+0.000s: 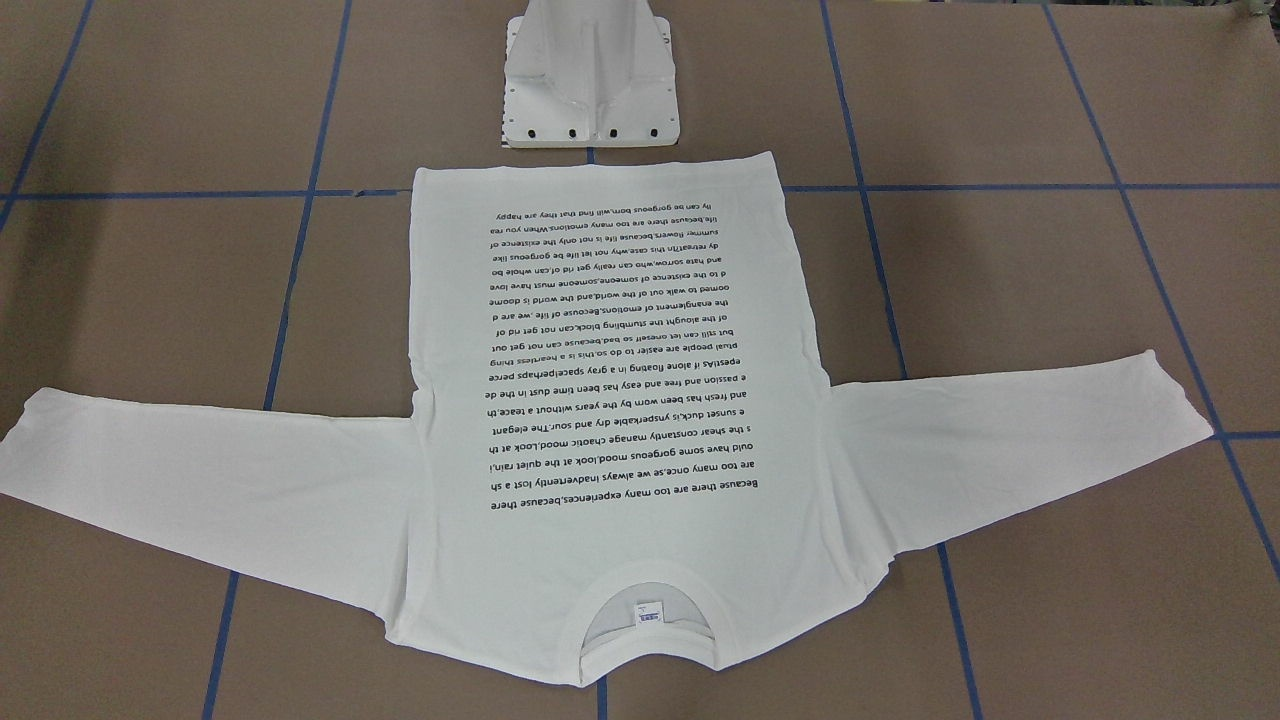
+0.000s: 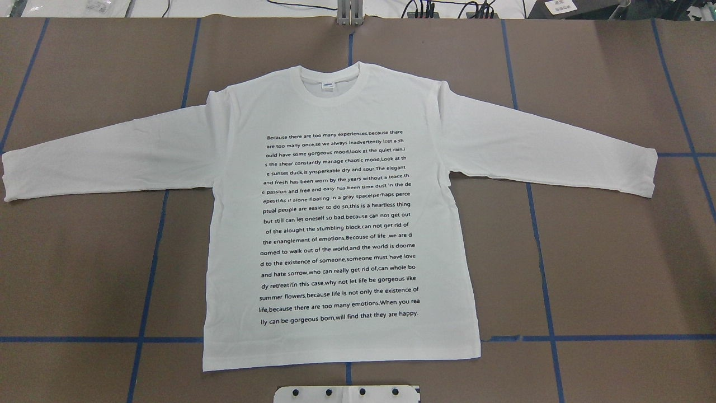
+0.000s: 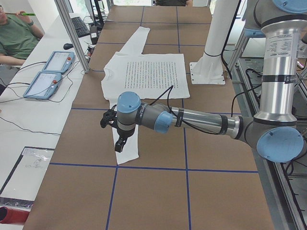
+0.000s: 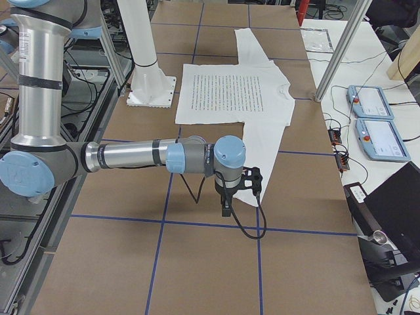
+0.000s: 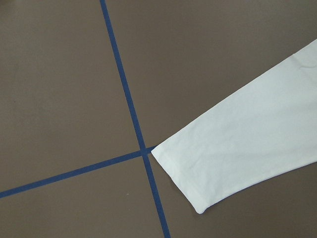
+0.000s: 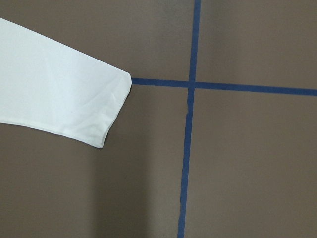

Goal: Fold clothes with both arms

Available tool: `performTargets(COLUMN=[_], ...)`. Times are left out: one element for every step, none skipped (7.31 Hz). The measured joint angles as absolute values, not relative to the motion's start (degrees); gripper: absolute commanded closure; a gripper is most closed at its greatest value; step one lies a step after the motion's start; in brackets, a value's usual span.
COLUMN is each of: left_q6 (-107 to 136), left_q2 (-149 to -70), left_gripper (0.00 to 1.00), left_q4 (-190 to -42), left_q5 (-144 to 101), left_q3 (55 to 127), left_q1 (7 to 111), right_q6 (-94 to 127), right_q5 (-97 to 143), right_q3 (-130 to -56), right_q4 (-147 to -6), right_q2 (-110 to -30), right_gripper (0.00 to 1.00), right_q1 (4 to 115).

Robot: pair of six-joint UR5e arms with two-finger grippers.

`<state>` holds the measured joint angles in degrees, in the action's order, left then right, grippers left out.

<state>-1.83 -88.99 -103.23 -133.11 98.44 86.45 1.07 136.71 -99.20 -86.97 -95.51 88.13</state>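
Left fingers (image 3: 119, 145) hang above the left cuff (image 5: 178, 171), right fingers (image 4: 226, 205) above the right cuff (image 6: 111, 106); both pairs are spread. The T-shirt (image 2: 341, 224) lies flat on the tabletop (image 2: 604, 268), print up, hem nearest the robot, collar (image 2: 330, 102) far. The print opens "Because there are too many experiences".

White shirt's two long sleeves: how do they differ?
The white cotton sleeve on the robot's left has its cuff corner at a blue tape crossing and lies smooth; the sleeve on its right stops short of its crossing and shows faint creases. Both lie flat.
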Motion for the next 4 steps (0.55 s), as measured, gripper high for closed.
performTargets(left_q6=[-1.9, -1.8, -1.7, -1.7], left_q2=[-89.2, -89.9, -90.6, -90.9], left_gripper=[0.0, 0.0, 0.0, 0.0], left_q4=[-104.4, -104.8, -104.9, -105.0], left_q5=[-133.4, -133.4, -133.1, -133.0], left_q3=[97.6, 96.5, 95.4, 94.8], left_q1=[86.4, 86.2, 86.0, 85.9], right_q6=[5.4, 11.6, 15.8, 17.7], right_q5=[136.7, 136.6, 136.3, 135.8], right_q3=[-95.7, -91.5, -86.5, -81.2], right_q4=[-79.8, -72.9, -67.2, -62.5], right_q2=[-94.3, -92.4, -89.8, -86.8], right_gripper=[0.0, 0.0, 0.0, 0.0], right_q1=[85.4, 81.5, 78.2, 76.0])
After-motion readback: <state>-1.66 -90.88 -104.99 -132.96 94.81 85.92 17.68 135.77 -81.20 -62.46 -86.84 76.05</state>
